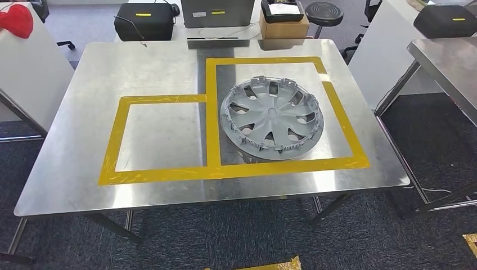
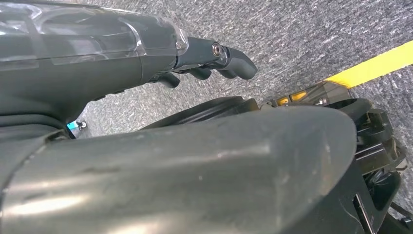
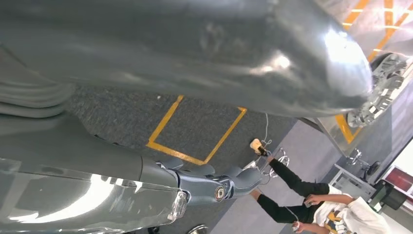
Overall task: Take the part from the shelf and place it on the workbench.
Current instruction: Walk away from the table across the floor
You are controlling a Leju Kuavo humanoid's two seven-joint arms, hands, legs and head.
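Hubcap (image 1: 272,119) lies flat on the workbench (image 1: 84,124), inside the larger of two yellow tape frames (image 1: 343,124). It sits toward the frame's left side and near its front strip, with bare steel between its rim and the right strip. Silver-grey, spoked, rim clips visible around the edge. The smaller tape frame (image 1: 115,143) adjoins on the left, nothing in it.

Neither hand touches the hubcap. In the left wrist view the left hand (image 2: 204,63) hangs over grey carpet (image 2: 302,34); its dark fingers (image 2: 238,63) curl slightly, with nothing between them, and the thick thumb (image 2: 195,170) fills the foreground. A yellow floor strip (image 2: 375,66) runs past on the carpet. In the right wrist view the right hand (image 3: 209,183) is likewise off the part, fingers (image 3: 243,178) stretched out and loose, holding nothing. The hubcap's edge (image 3: 384,87) shows beyond the thumb (image 3: 195,53), on the bench with its tape lines. A yellow square outline (image 3: 195,129) is marked on the floor. A person (image 3: 311,200) stands further off, dark trousers, light top.

Behind the bench: a black case (image 1: 143,21), a cardboard box (image 1: 284,25), a black stool (image 1: 323,14). A second steel table (image 1: 450,62) stands at right. A red object (image 1: 17,19) rests on a white surface at far left.
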